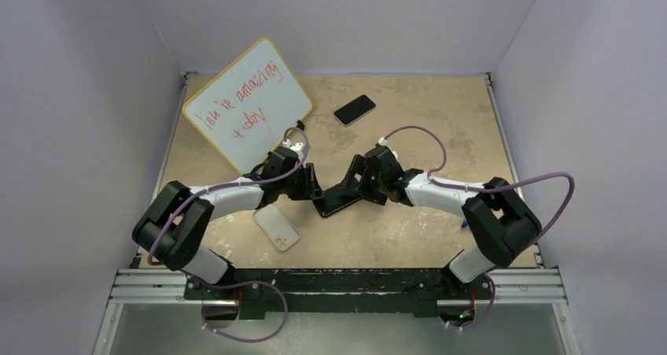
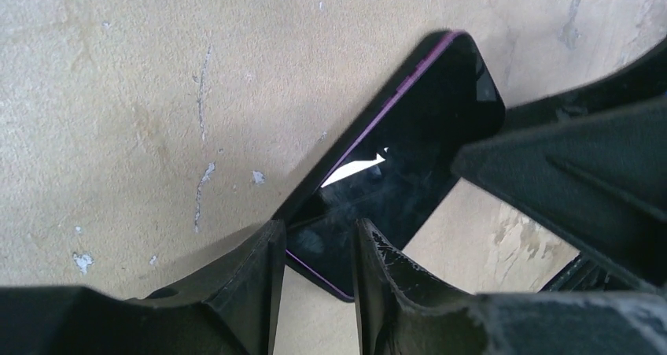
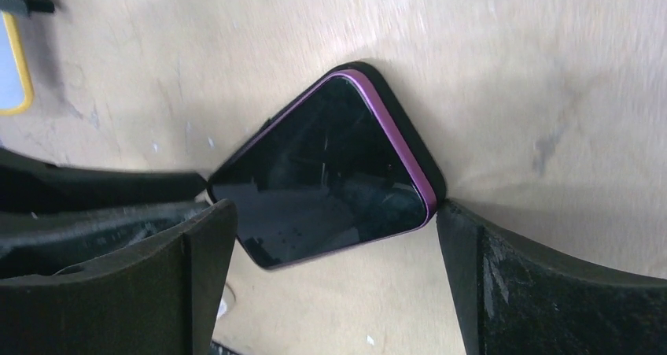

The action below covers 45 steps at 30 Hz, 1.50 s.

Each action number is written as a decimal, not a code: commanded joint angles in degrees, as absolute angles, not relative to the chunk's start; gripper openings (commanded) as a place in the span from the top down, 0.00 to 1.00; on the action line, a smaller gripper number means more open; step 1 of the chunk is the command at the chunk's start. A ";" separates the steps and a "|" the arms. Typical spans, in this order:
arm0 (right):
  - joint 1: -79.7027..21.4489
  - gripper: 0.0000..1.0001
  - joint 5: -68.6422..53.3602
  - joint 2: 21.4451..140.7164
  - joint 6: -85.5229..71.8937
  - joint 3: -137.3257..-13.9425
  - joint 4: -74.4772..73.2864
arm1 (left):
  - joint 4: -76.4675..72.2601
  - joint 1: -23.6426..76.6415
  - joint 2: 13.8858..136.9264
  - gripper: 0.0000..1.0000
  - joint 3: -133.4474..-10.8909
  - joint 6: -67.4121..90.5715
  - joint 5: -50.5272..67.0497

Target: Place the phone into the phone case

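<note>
Four fingers point(image 2: 236, 292), two phones point(image 1: 354, 109) point(image 1: 337, 203), one case point(image 1: 277, 227)

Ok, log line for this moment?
left gripper: straddling phone end, grip unclear | right gripper: open, flanking phone | phone case: empty, on table

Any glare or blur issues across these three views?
Top external: even light, sharp, only soft shadows. Left wrist: white glare patch on the phone screen; table texture crisp. Right wrist: slightly soft overall; a dark shadow runs along the phone's upper edge, no hard glare.
</note>
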<state>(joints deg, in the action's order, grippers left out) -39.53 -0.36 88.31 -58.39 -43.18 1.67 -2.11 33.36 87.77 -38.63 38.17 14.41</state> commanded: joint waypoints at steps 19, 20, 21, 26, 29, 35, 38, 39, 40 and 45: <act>-28.61 0.11 -23.09 95.43 -45.16 -46.79 18.99 | -3.65 33.90 80.84 0.64 -36.12 45.51 23.21; -28.65 0.11 -22.74 94.84 -45.26 -46.53 18.52 | -2.88 32.59 80.49 0.64 -36.69 45.09 22.64; -28.57 0.12 -22.05 94.34 -45.77 -46.13 18.62 | -2.52 31.06 80.19 0.63 -37.26 44.48 22.18; -29.11 0.17 -17.80 92.89 -50.06 -44.09 20.02 | -0.75 27.07 83.21 0.61 -41.98 41.09 20.74; -29.84 0.18 -17.40 93.81 -52.13 -43.98 20.08 | -0.47 26.45 87.53 0.58 -44.36 39.37 22.82; -31.47 0.18 -15.63 94.11 -53.83 -43.57 19.61 | -2.38 26.19 93.57 0.57 -45.25 38.53 23.66; -31.97 0.19 -14.65 94.07 -54.19 -43.13 20.17 | -3.90 26.19 96.47 0.57 -44.94 39.05 24.70; -32.11 0.20 -14.61 94.23 -54.18 -42.95 20.35 | -4.64 26.19 97.20 0.57 -44.41 39.41 25.41; -32.16 0.21 -14.52 94.41 -54.09 -42.83 20.39 | -5.55 26.26 97.76 0.57 -43.94 39.75 26.23; -32.19 0.28 -14.48 94.08 -52.63 -42.09 19.78 | -10.81 28.27 98.09 0.64 -41.01 43.32 29.69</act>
<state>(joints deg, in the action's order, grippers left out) -31.99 -15.92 94.50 -53.30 -42.98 19.66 -5.45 26.61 97.08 -43.20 41.36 26.17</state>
